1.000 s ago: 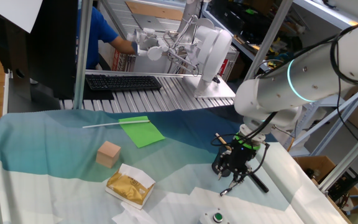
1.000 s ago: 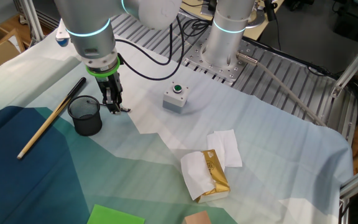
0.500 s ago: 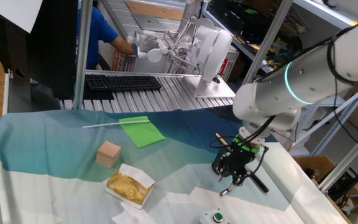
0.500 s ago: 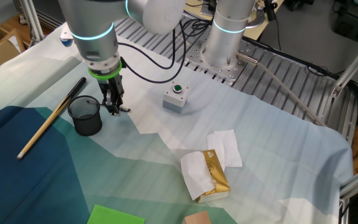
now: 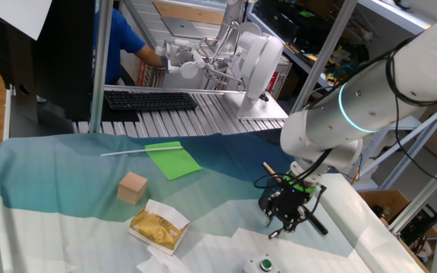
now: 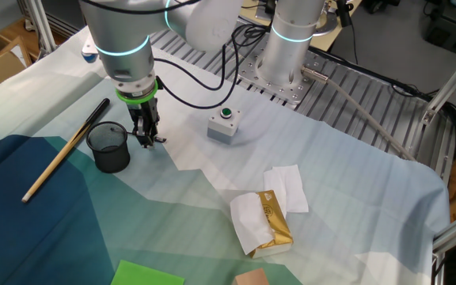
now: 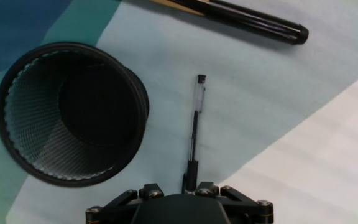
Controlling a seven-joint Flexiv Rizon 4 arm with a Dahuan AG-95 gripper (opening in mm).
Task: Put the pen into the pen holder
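One pen beside one pen holder — end effector open above pen.

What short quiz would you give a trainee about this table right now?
1. True or false: the pen is already inside the pen holder.
2. What does the hand view show inside the pen holder? A) nothing B) a wooden cube C) a tissue
3. Fill in: the button on top of the small grey box is ____.
Key: 1 false, it is outside, beside the holder; 2 A; 3 green.
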